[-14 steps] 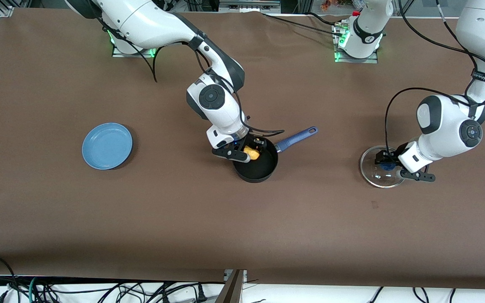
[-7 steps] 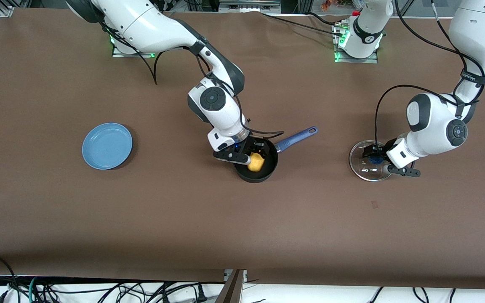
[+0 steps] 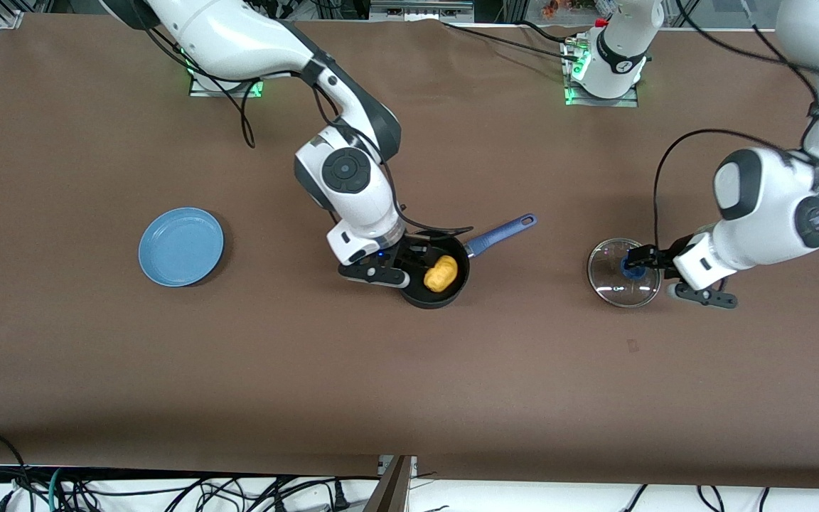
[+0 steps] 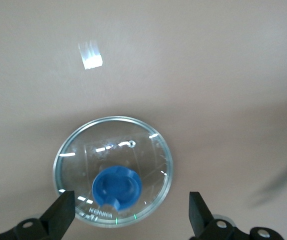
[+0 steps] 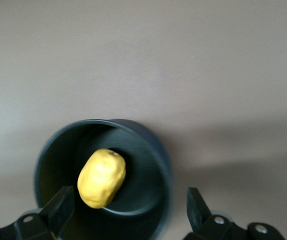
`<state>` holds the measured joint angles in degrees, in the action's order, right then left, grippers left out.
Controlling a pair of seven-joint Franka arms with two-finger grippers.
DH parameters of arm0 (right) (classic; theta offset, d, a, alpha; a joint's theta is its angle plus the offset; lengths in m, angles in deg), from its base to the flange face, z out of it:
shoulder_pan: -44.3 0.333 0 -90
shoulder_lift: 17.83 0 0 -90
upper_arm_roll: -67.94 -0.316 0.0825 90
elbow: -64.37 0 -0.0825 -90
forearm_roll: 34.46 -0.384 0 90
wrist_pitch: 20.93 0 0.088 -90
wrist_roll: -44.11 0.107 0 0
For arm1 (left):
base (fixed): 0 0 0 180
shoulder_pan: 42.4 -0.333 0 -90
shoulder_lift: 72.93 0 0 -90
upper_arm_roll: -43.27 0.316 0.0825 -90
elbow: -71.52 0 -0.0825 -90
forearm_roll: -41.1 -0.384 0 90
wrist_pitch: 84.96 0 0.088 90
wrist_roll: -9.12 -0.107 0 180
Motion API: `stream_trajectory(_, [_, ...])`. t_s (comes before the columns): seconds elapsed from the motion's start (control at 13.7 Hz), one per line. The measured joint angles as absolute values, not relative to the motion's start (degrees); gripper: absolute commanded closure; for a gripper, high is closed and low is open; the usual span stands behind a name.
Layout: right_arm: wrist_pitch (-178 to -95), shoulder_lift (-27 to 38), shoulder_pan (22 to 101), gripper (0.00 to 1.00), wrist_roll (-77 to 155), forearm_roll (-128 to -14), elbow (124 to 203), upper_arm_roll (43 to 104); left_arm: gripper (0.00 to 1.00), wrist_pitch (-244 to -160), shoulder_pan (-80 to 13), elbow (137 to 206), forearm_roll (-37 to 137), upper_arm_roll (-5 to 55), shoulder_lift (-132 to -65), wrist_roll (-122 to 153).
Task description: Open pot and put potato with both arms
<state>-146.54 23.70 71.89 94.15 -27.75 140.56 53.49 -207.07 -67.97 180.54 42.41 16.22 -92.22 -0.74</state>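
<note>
Worktop (image 3: 97,370): brown; I see a blue plate (image 3: 181,247) toward the right arm's end.
Pot (image 3: 435,280): mid-worktop, uncovered, handle toward the left arm's end.
Lid (image 3: 623,272): flat on the worktop near the left arm's end.
Right hand (image 3: 389,267): spread, over the pot's rim, holding nothing.
Left hand (image 3: 672,281): spread, beside the lid's knob.
Potato (image 3: 441,274): inside the pot.

The pot (image 5: 103,175) is cut off by the edge of the right wrist view, and its handle is not shown there. In the front view, part of its rim is covered by the right gripper (image 3: 402,267). The left gripper (image 4: 131,220) is seen there with its fingers and body. The lid (image 4: 113,170) rim is sharp.
</note>
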Motion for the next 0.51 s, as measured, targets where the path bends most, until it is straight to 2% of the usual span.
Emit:
stream_trajectory(0.22, [-135.68,18.62,66.86,0.0,81.38,-27.64,139.72,53.79,0.0,-198.03,-67.8,176.23,42.41,14.38,-85.19,-0.54])
stream_trajectory(0.51, [-120.35,11.67,58.47,0.0,65.44,-27.62,139.54,54.17,0.0,-189.32,-64.81,169.08,41.75,12.96,-82.93,2.3])
